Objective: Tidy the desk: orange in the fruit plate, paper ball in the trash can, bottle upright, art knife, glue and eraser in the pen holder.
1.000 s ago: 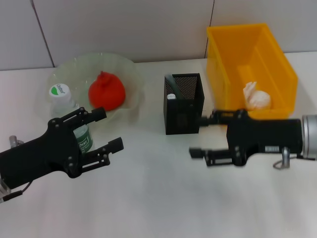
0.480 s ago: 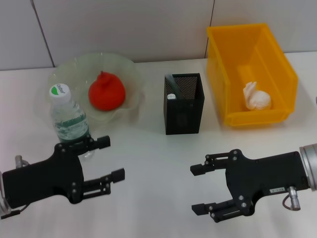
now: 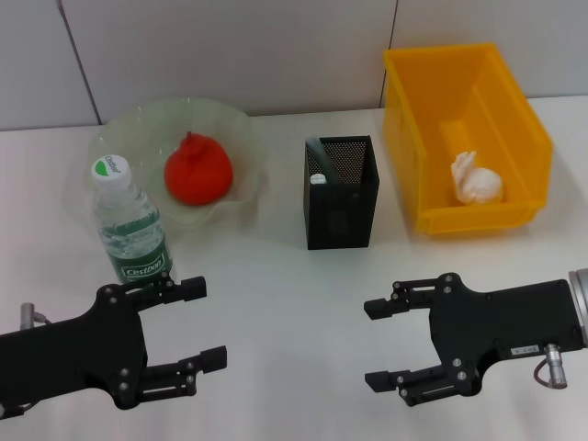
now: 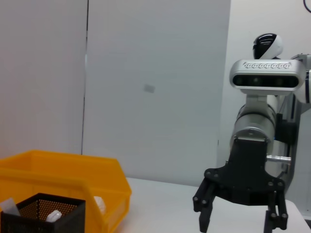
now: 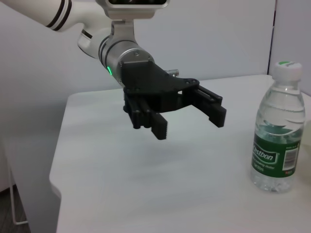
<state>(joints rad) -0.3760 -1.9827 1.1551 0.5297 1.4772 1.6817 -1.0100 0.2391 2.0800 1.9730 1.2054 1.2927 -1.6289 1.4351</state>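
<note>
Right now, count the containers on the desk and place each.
3: the fruit plate back left holding the orange, the pen holder in the middle, the trash can back right holding the paper ball.

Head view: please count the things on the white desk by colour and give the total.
Yellow: 1, rectangular plastic trash can
Black: 1, square mesh pen holder
Red-orange: 1, round orange
White: 1, crumpled paper ball
Pale green: 1, glass fruit plate
Clear: 1, plastic bottle
Total: 6
</note>
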